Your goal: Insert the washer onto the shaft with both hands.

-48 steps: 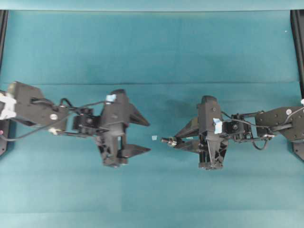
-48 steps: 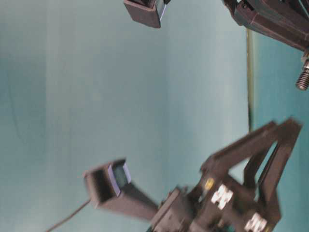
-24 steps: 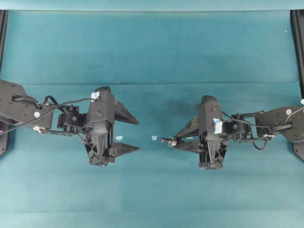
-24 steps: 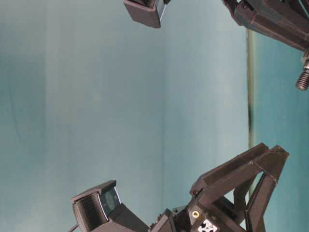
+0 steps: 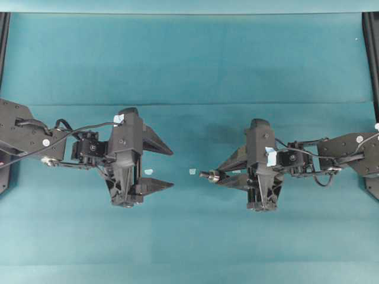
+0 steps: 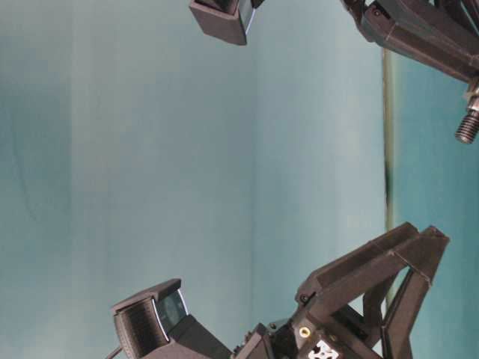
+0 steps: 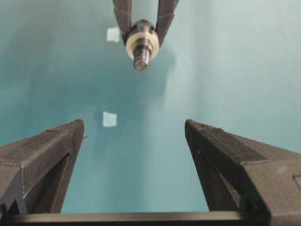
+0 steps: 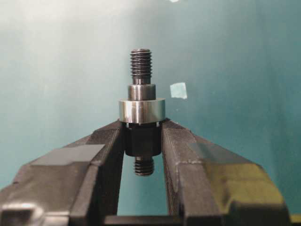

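Note:
My right gripper [image 5: 219,176] is shut on the shaft [image 8: 141,66], a dark stepped rod with a threaded end that sticks out past the fingertips toward the left. The washer [image 8: 141,110], a shiny metal ring, sits around the shaft just beyond the fingertips. In the left wrist view the washer [image 7: 141,41] shows as a pale ring around the shaft tip [image 7: 141,60]. My left gripper [image 5: 173,168] stands open and empty some way left of the shaft [image 5: 207,175], its jaws spread wide [image 7: 134,125]. The table-level view shows the threaded shaft end [image 6: 467,126] at the right edge.
Two small pale tape scraps lie on the teal mat between the grippers, one [image 5: 192,171] near the shaft tip, one [image 5: 148,171] between the left fingers. Black frame rails [image 5: 372,53] run along the table's left and right sides.
The left arm drew back to the left, away from the shaft, with its jaws staying open, then held still. The right gripper kept its grip and barely moved.

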